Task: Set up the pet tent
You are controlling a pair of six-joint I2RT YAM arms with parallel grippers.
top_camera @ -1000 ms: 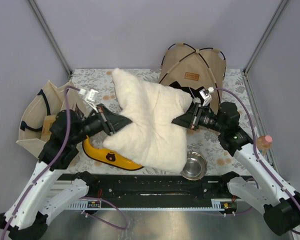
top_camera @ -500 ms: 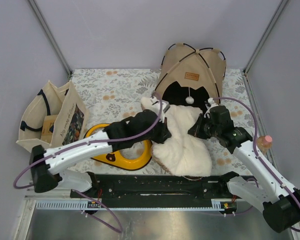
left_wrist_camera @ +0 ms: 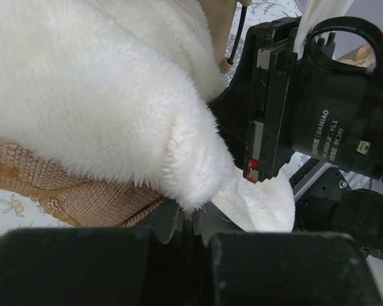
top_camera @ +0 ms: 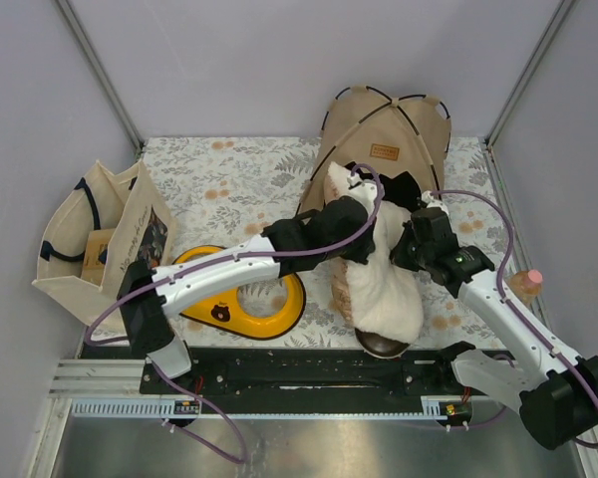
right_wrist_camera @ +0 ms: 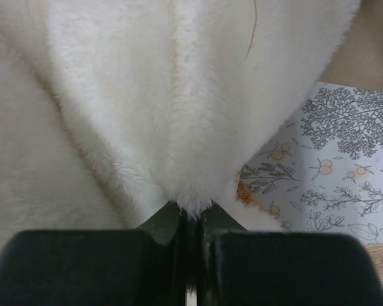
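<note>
The tan pet tent (top_camera: 384, 119) with thin black poles stands upright at the back right, its brown label (top_camera: 384, 151) facing me. The white fluffy cushion (top_camera: 384, 289) hangs bunched in front of the tent's entrance, hiding most of it. My left gripper (top_camera: 369, 231) reaches across from the left and is shut on the cushion's edge (left_wrist_camera: 191, 185). My right gripper (top_camera: 407, 244) is shut on another fold of the cushion (right_wrist_camera: 190, 191). In the left wrist view the cushion's tan mesh underside (left_wrist_camera: 70, 191) shows, with the right arm's wrist (left_wrist_camera: 319, 102) close by.
A cream tote bag (top_camera: 100, 234) stands at the left edge of the floral mat (top_camera: 229, 174). A yellow ring-shaped item (top_camera: 244, 294) lies under the left arm. A metal bowl (top_camera: 384, 346) peeks from under the cushion. A pink-capped bottle (top_camera: 526, 284) stands at the right.
The cushion, held spread between both grippers mid-table, has been carried back and right to the tent's entrance and is bunched there. The left arm has stretched far to the right.
</note>
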